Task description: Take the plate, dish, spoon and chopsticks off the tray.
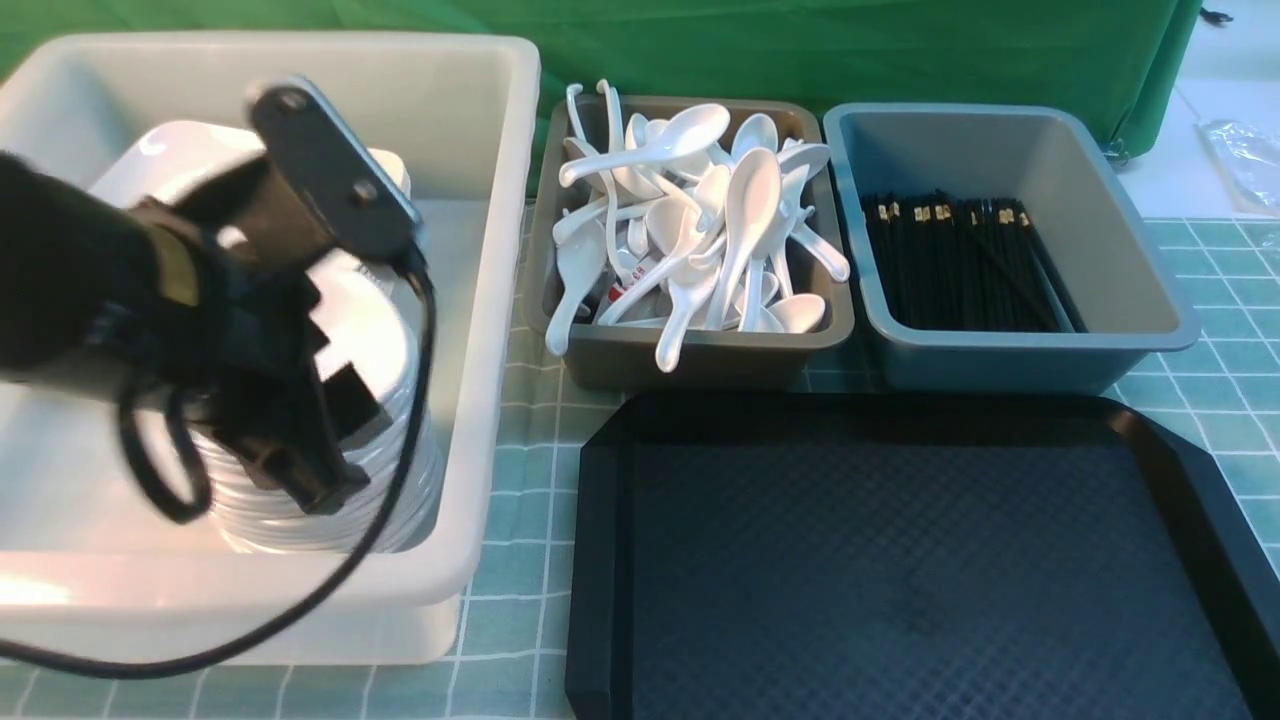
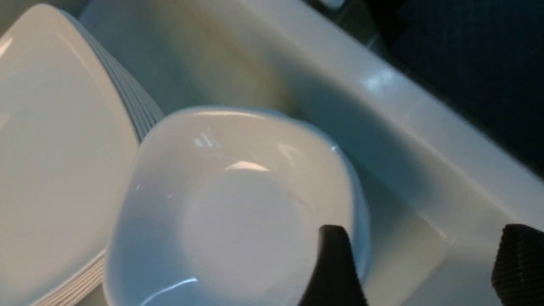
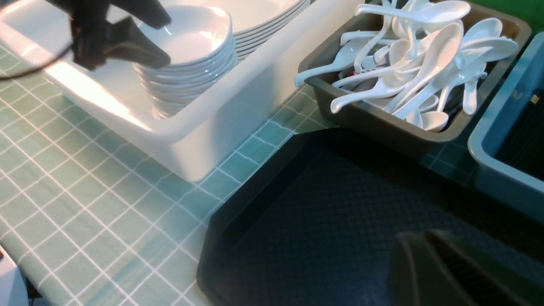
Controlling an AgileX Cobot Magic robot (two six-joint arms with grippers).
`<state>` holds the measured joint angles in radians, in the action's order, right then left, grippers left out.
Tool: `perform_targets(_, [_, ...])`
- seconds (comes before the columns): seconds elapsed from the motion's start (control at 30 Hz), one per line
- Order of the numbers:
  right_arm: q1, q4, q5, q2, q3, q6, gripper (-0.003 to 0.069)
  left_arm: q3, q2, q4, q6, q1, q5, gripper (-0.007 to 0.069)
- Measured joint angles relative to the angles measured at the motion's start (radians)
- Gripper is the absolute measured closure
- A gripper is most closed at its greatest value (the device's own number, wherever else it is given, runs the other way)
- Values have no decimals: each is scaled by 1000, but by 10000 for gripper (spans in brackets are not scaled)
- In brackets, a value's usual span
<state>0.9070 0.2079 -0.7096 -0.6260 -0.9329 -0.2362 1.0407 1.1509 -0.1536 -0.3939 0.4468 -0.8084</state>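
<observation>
Blur hides most of the left end effector [image 1: 300, 440], fingers apart over the dish [image 2: 229, 204]; right end effector nearly closed.

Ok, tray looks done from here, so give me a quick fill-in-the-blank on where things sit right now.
1. The black tray holds ____ tableware.
2. The left pincer is at the top dish of a stack inside the ____ tub.
3. The spoons lie in the brown bin, and the bin with the chopsticks is on its ____ side.
4. Beside the dish stack in the tub is a stack of ____.

Missing words: no; white; right; plates
</observation>
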Motion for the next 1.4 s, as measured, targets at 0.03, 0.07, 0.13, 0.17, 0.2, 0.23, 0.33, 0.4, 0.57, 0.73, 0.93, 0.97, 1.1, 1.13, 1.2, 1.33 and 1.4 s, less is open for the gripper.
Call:
perform_targets(0.03, [0,0,0,0,0,0,599,0,-35,31,7,0,-4,118])
perform_targets(0.07, [0,0,0,0,0,0,597,0,-58,64,13,0,-5,108])
perform_targets(0.13, [0,0,-1,0,0,-2,592,0,-156,163,33,0,-5,107])
perform_targets(0.17, [0,0,-4,0,0,-2,590,-1,-186,192,36,0,-2,123])
perform_targets(0.2, [0,0,-8,0,0,-2,587,-7,-238,235,38,0,13,148])
perform_targets(0.23, [0,0,-16,0,0,-7,585,-19,-294,273,40,0,39,192])
perform_targets(0.33, [0,-1,-41,0,0,-25,578,-85,-450,342,40,0,135,348])
perform_targets(0.4, [0,-2,-61,0,0,-42,573,-186,-608,369,35,0,245,519])
perform_targets(0.57, [0,-3,-69,0,0,-66,564,-385,-794,377,34,0,407,612])
perform_targets(0.73, [0,-3,-72,0,0,-69,552,-523,-884,377,34,0,465,615])
perform_targets(0.93, [0,-3,-73,0,0,-69,539,-604,-893,376,31,0,471,615])
perform_targets(0.97, [0,-3,-73,0,0,-69,537,-618,-894,371,31,0,471,615])
perform_targets(1.1, [-10,-3,-72,0,2,-69,527,-653,-894,366,31,0,470,615])
perform_targets(1.13, [-13,-4,-69,0,3,-69,526,-654,-894,366,31,0,469,615])
perform_targets(1.2, [-93,-8,-41,0,28,-69,519,-669,-895,365,31,0,463,614])
perform_targets(1.33, [-299,3,56,34,114,-69,517,-678,-895,365,31,0,446,613])
perform_targets(1.4, [-398,19,112,72,170,-69,523,-678,-895,365,31,0,443,613])
